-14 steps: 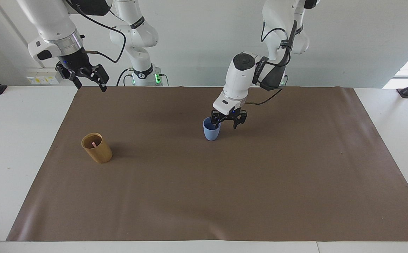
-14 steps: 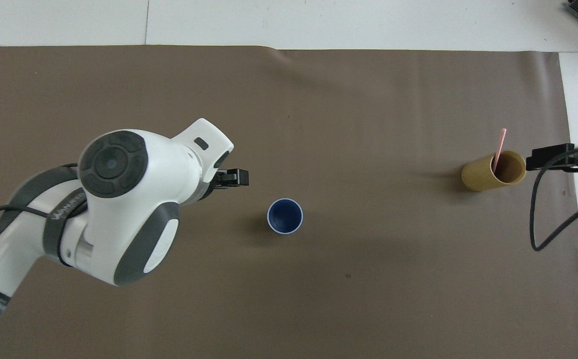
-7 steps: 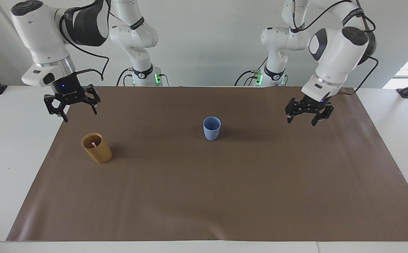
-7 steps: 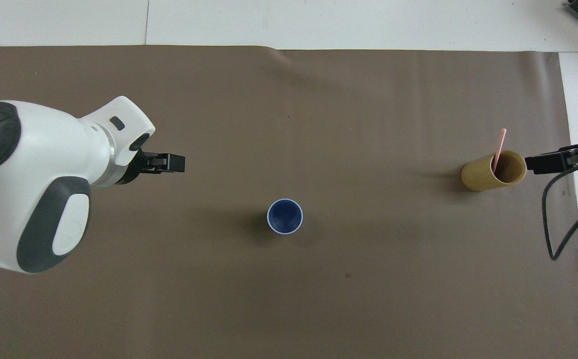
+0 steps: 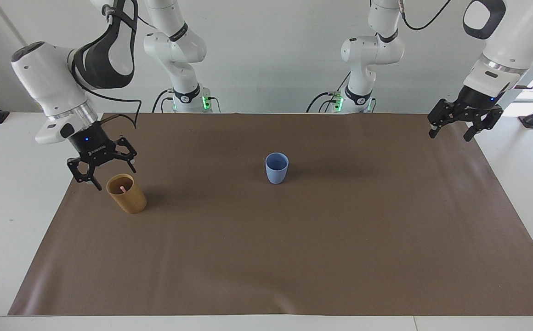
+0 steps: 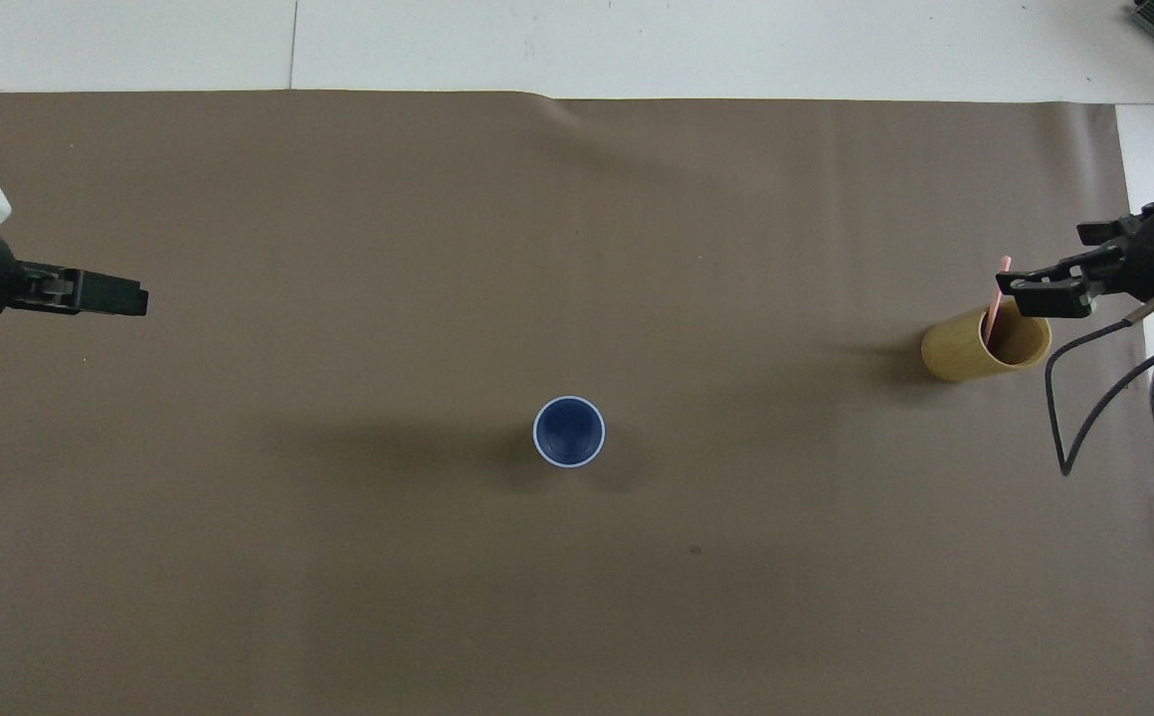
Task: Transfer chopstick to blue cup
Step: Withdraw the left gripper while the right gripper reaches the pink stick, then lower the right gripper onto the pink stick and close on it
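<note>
Over the last second the two arms traded roles. The left gripper (image 5: 463, 125), which had been well above the rim of the blue cup (image 5: 276, 168), had swung up and away to hang over the edge of the brown mat (image 5: 294, 257) at the left arm's end of the table, fingers spread apart and holding nothing; that arm now looked to be out of the way and waiting. The right gripper (image 5: 103, 171), which had been hanging high near the robots' edge of the mat, had dropped and come in close to the tan cup (image 5: 127, 193), its fingers also spread wide and empty, their tips still well above the cup's rim. In the overhead view the gripper's fingers (image 6: 1045, 294) overlapped the upper end of the chopstick (image 6: 997, 300), but the facing view suggested it had not yet closed on anything. The chopstick stood leaning inside the tan cup, its pale pink tip poking above the rim, well apart from the blue cup, which stood upright and empty near the middle of the mat. So the transfer had not begun: the approach to the chopstick seemed to be the step in hand, and the gripper would need to centre on the thin stick before pinching it
</note>
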### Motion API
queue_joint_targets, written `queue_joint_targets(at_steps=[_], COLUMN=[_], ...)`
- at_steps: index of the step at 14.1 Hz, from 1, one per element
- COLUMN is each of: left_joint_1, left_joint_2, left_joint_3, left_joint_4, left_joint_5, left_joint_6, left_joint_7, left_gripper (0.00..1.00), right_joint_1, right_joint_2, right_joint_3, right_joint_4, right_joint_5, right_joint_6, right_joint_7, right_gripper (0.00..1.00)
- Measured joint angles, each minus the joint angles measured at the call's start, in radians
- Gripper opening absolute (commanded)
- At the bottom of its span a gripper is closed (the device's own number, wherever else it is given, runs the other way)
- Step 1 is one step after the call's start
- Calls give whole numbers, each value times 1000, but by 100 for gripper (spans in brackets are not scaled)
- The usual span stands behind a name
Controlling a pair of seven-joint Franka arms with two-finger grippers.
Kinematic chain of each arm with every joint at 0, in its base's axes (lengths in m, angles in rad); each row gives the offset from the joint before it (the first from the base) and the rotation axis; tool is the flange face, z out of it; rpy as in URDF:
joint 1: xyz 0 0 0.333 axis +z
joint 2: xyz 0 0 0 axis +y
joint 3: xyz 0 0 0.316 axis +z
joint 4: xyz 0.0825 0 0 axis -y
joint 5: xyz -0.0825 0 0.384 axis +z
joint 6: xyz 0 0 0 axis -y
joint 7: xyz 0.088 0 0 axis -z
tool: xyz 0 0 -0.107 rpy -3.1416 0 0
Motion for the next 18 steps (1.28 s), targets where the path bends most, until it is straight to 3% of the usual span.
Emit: queue_joint_targets(at_steps=[11, 13, 15, 17, 18], left_joint_1=[0, 0, 0, 1, 1], left_joint_2=[6, 6, 6, 6, 6], left_joint_3=[-12, -13, -10, -8, -7], left_joint_4=[9, 9, 9, 9, 9], left_joint_5=[3, 3, 3, 3, 3], left_joint_6=[-72, -72, -72, -72, -72], left_joint_7=[1, 1, 1, 1, 1], left_gripper=[100, 100, 100, 100, 100], right_joint_1=[7, -5, -9, -9, -10], right_joint_2=[75, 75, 75, 73, 72], right_joint_3=[8, 5, 5, 5, 5], right_joint_4=[-32, -32, -31, -31, -30], right_joint_5=[157, 158, 158, 158, 158], right_joint_6=[127, 115, 91, 73, 57], right_joint_7=[-203, -218, -220, -220, -220], right_gripper=[100, 87, 67, 61, 47])
